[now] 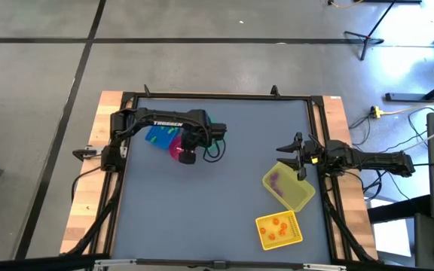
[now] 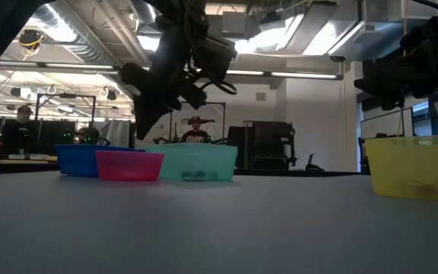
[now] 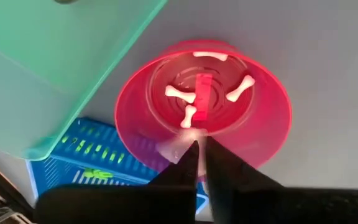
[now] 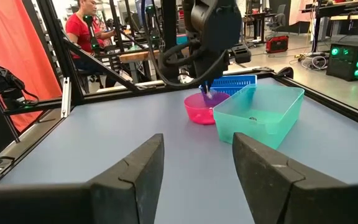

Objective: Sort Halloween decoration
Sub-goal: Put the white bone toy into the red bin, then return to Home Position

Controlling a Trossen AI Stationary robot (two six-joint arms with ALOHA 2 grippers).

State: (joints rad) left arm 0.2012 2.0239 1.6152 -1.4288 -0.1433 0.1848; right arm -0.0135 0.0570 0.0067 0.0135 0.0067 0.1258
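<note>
The left gripper (image 3: 199, 146) hangs right over the round pink plastic bowl (image 3: 263, 134). Its two dark fingers are pressed together at the tips. A small pale thing seems to be pinched there, but it is too blurry to say what it is.

In the pink bowl lie four little white plastic bones (image 3: 180, 94), straight below the gripper's tip. So the thing in the gripper, if it is a bone too, only has to fall straight down. No sideways move looks needed. The fingers would just have to part.

The see-through teal plastic bin (image 4: 260, 112) stands just beside the pink bowl. The blue plastic basket with slots (image 3: 79, 171) is next to the bowl too, and something green (image 3: 98, 173) lies in it. All three sit at the far left part of the grey bench (image 1: 202, 211).

The right gripper (image 4: 197, 165) waits at the right side of the bench, well apart from the pink bowl. Its fingers stand apart and hold nothing. Close by it is a tilted yellow plastic bin (image 1: 288, 186) with small purple trinkets (image 1: 275, 179) inside. Nearer to the front is a flat yellow plastic tray (image 1: 279, 231) with little orange trinkets (image 1: 278, 226) on it.

The left arm is much nearer to the pink bowl, so this drop looks like its job.
</note>
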